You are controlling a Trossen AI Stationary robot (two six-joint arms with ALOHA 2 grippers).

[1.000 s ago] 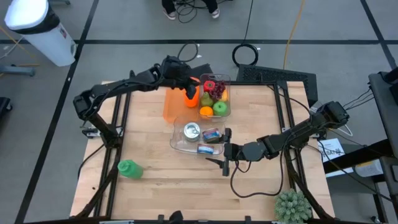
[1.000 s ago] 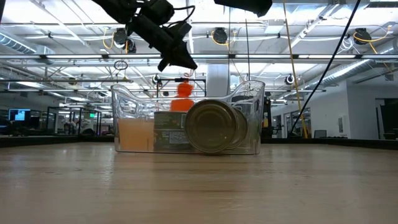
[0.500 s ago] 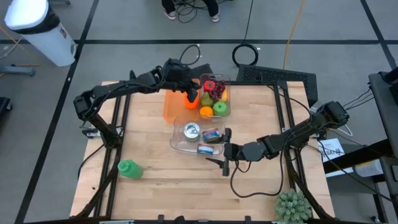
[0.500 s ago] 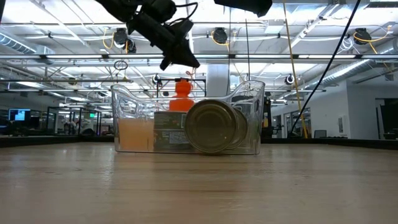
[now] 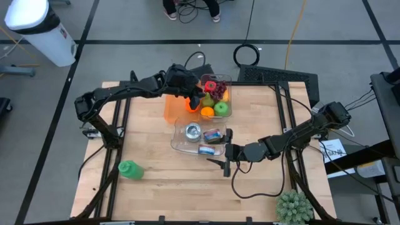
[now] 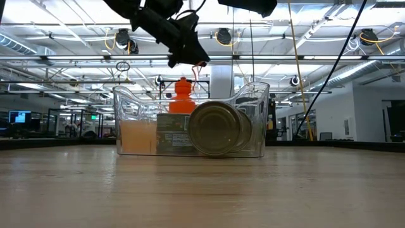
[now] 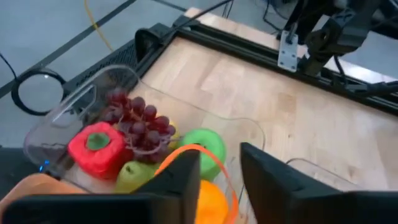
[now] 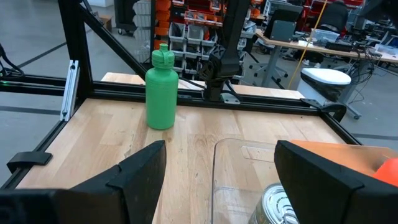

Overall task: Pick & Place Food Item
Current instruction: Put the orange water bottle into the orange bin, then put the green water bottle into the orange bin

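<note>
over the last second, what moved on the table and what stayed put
The left gripper moved sideways toward the clear plastic fruit tub and now hangs over its near edge. It took hold of nothing. The right gripper, the clear tray of tin cans, the orange cup and the green bottle stayed as they were.

fruit bin (image 5: 226,94) behind can bin (image 5: 181,142) | bottle (image 5: 129,169) front-left

A green bottle (image 5: 127,169) and a potted plant (image 5: 294,208) stand well apart.
</note>
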